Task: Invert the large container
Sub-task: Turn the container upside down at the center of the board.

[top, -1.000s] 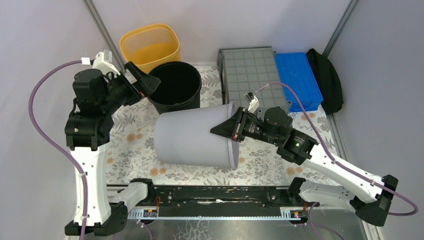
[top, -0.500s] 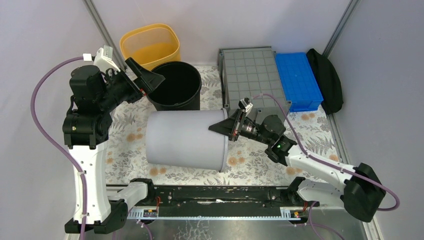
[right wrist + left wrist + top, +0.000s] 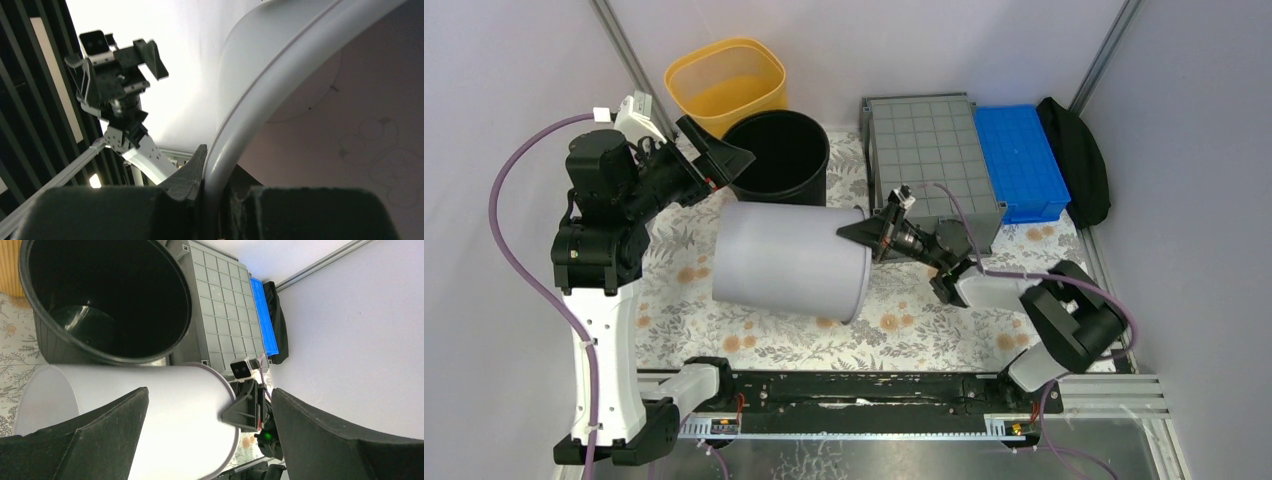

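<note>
The large container (image 3: 929, 150), a dark-grey crate, rests at the back right with its square-gridded underside facing up; it also shows in the left wrist view (image 3: 220, 305). My right gripper (image 3: 865, 233) touches no part of it. It is shut on the rim (image 3: 260, 110) of a round light-grey bucket (image 3: 784, 262), which lies on its side over the floral mat, one finger outside the wall and one inside (image 3: 212, 167). My left gripper (image 3: 734, 158) is open and empty, held above the bucket's upper left (image 3: 210, 392).
A black round bucket (image 3: 779, 160) stands upright just behind the light-grey one. A yellow bin (image 3: 724, 85) is behind it. A blue ribbed tray (image 3: 1022, 160) and a black bag (image 3: 1079, 160) lie right of the crate. Walls close in at the left, back and right.
My right gripper has carried the light-grey bucket left and toward the back, its open end now close to the crate. The left gripper has barely moved.
</note>
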{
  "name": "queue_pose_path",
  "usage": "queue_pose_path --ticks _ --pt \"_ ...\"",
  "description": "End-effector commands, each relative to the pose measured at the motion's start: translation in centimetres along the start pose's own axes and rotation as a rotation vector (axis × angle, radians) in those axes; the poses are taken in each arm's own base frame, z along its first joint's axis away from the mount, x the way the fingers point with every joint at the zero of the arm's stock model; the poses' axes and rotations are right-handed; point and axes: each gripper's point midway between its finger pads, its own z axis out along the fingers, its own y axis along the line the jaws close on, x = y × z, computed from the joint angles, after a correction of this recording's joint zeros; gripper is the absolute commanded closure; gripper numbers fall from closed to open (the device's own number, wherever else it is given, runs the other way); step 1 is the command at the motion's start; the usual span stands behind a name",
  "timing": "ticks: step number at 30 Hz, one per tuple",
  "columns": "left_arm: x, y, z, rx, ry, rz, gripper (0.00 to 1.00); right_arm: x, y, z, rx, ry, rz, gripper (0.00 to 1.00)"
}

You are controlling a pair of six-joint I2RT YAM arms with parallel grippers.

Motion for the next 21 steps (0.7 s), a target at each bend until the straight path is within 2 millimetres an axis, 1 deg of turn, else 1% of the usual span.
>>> queue_pose_path --ticks 1,4,6,8,10,13,16,17,21 --pt "-0.5 -0.2 0.3 0.021 -0.014 0.025 0.00 -2.9 8.6 1.6 -0.315 -0.049 -0.151 1.00" --pt "-0.6 0.1 0.4 0.006 -0.017 0.030 0.00 -4.0 8.8 2.5 -0.326 -0.063 -0.156 1.00" --pt "-0.6 0.4 0.4 -0.006 -0.018 0.034 0.00 -4.1 8.9 2.3 -0.345 -0.067 -0.145 1.00" --pt "-0.6 0.6 0.3 -0.014 -0.023 0.044 0.00 -3.9 9.0 1.3 -0.372 -0.084 -0.136 1.00" --pt "-0.8 0.7 0.1 -0.025 -0.040 0.052 0.00 -3.7 8.6 0.1 -0.380 -0.111 -0.123 1.00" --pt "-1.0 0.7 0.1 -0.029 -0.051 0.060 0.00 -3.0 7.6 -1.4 -0.357 -0.132 -0.130 1.00" --pt "-0.9 0.9 0.2 -0.035 -0.049 0.066 0.00 -2.3 7.4 -3.0 -0.349 -0.156 -0.139 1.00" --pt "-0.9 1.1 0.2 -0.039 -0.048 0.067 0.00 -2.1 7.0 -3.5 -0.340 -0.162 -0.140 1.00" --pt "-0.6 1.7 0.5 -0.052 -0.047 0.065 0.00 -1.5 7.1 -5.0 -0.342 -0.191 -0.148 1.00"
